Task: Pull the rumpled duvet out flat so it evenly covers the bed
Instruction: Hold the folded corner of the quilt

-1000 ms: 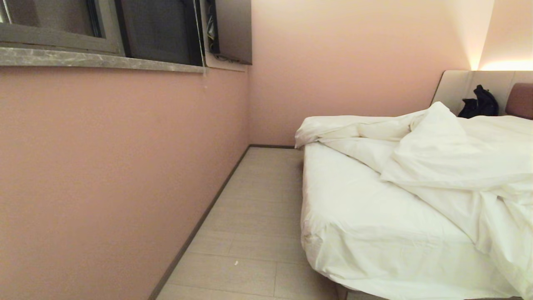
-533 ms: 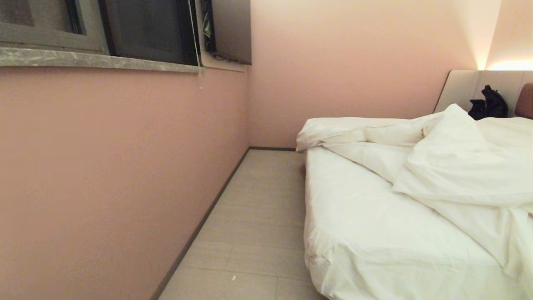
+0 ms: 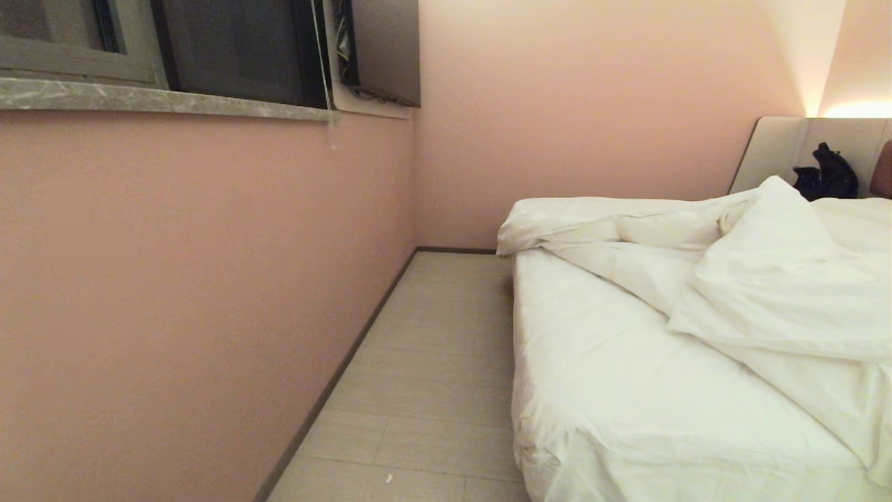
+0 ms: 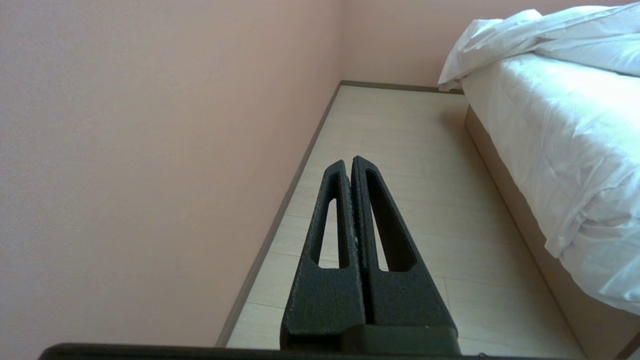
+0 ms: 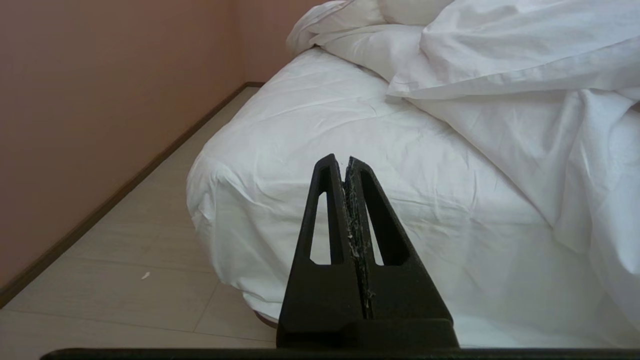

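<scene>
Basically, duvet [image 3: 766,279] bunched up toward headboard end of bed [image 3: 613,390], near mattress sheet bare. Left gripper [image 4: 351,162] pinched closed over floor [image 3: 432,362] beside bed; right gripper [image 5: 340,161] closed too, empty, facing mattress corner.

We see pink walls [image 3: 174,279] meeting pale floor tiles [image 3: 432,362] at a dark skirting board [image 3: 334,376], a dark window [image 3: 237,49] above a grey stone sill [image 3: 160,101], and warm light [image 3: 854,108] glowing in the far corner.
</scene>
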